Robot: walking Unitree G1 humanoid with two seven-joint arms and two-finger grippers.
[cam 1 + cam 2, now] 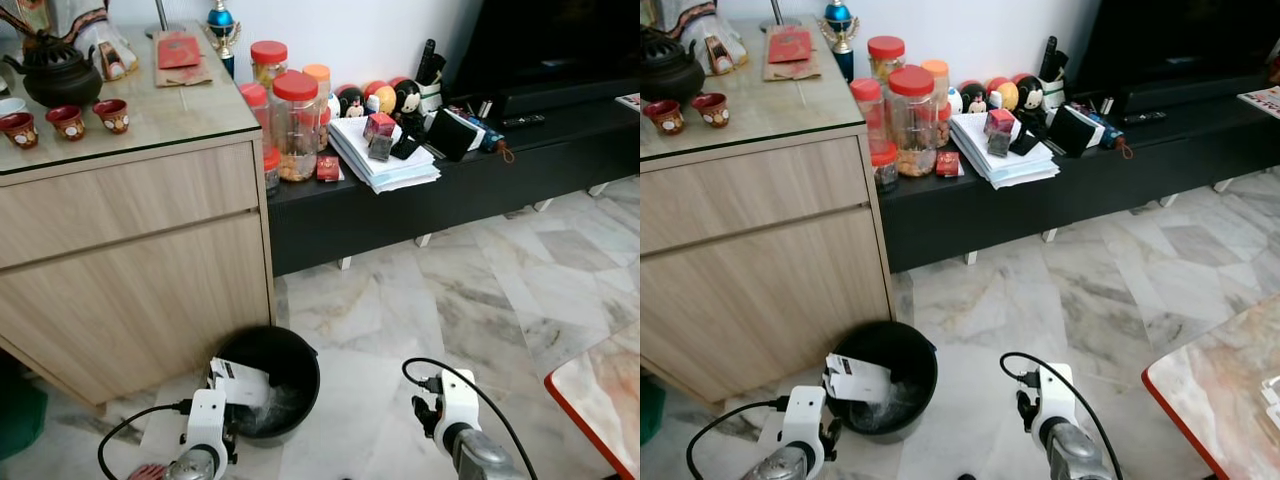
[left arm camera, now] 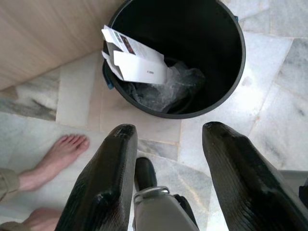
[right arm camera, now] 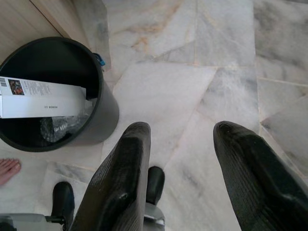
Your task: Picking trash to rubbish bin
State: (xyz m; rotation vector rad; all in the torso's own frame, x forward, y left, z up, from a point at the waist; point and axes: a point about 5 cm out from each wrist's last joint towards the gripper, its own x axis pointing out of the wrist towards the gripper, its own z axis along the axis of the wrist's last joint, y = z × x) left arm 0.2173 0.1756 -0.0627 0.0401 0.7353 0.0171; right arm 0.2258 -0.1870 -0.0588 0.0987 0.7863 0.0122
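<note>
A black round rubbish bin (image 1: 300, 362) stands on the marble floor beside the wooden cabinet. An open white carton (image 2: 137, 62) leans on its rim, half inside, over crumpled clear plastic (image 2: 175, 86). My left gripper (image 2: 166, 163) hangs open a little short of the bin, nothing between its fingers. My right gripper (image 3: 185, 168) is open over bare floor to the bin's right, also holding nothing. The same carton (image 3: 43, 98) and bin (image 3: 103, 103) appear in the right wrist view.
A wooden cabinet (image 1: 130, 260) with a glass top stands at the left. A low black TV bench (image 1: 450, 180) with jars, papers and toys runs along the wall. A person's bare feet (image 2: 55, 159) are on the floor near my left arm. A red-edged table corner (image 1: 600, 395) juts in at right.
</note>
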